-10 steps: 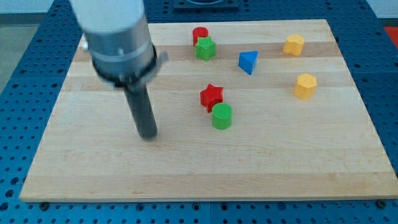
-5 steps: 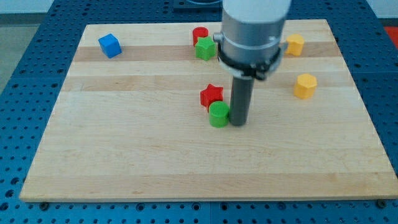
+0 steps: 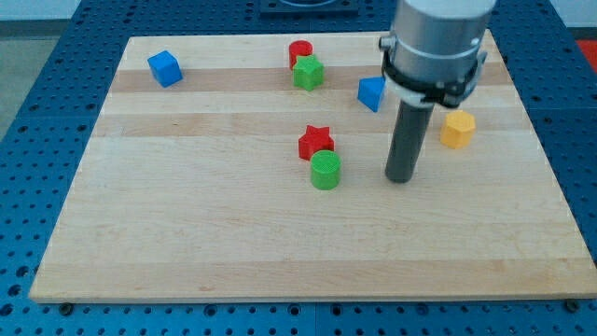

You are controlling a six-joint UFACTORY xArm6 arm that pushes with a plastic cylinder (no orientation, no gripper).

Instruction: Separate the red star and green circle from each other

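Note:
The red star (image 3: 316, 142) lies near the middle of the wooden board (image 3: 187, 224). The green circle (image 3: 326, 172) sits just below it, at its lower right, touching it or nearly so. My tip (image 3: 401, 179) rests on the board to the right of the green circle, a clear gap away from it. The rod rises from there to the arm's grey body at the view's top right.
A red cylinder (image 3: 299, 51) and a green star-like block (image 3: 308, 72) sit together at the top centre. A blue cube (image 3: 163, 68) is at the top left. A blue triangle (image 3: 371, 92) and a yellow block (image 3: 457, 130) flank the rod.
My tip swept from the board's left to the green circle's right side, nudging it slightly left, then moved away to the right. The arm now hides the upper yellow block.

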